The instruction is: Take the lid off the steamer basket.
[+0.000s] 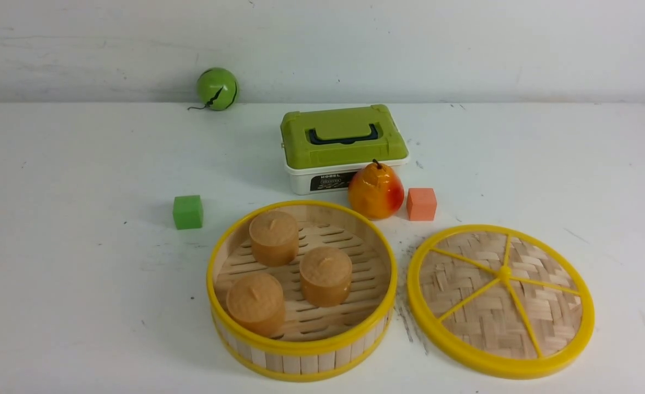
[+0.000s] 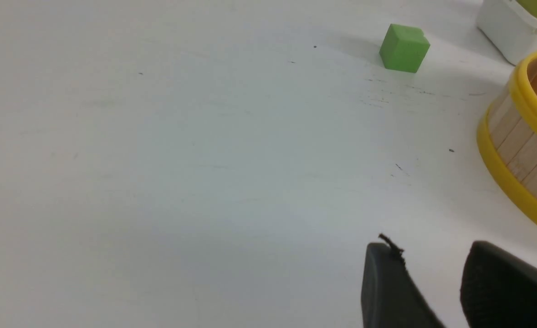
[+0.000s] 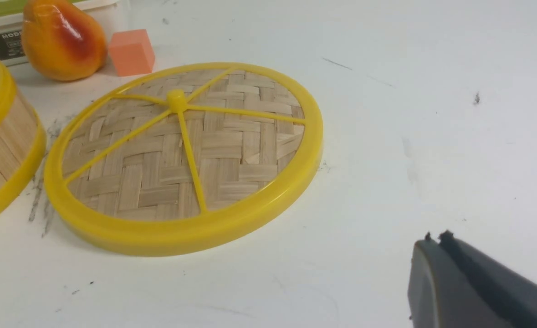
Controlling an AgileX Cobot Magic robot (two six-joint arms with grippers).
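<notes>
Three brown buns sit uncovered in the steamer basket (image 1: 302,334); its lid (image 1: 500,300) lies flat on the tabletop (image 1: 81,273), just beside the basket on our right. We judge the removal done, so nothing remains but staying clear. Our left hand (image 2: 432,282) hovers spread near the basket; our right hand (image 3: 437,273), pressed together and empty, hovers beside the lid.

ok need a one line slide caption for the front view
Lid lying flat on the table beside the open steamer basket, which holds three brown buns.
</notes>
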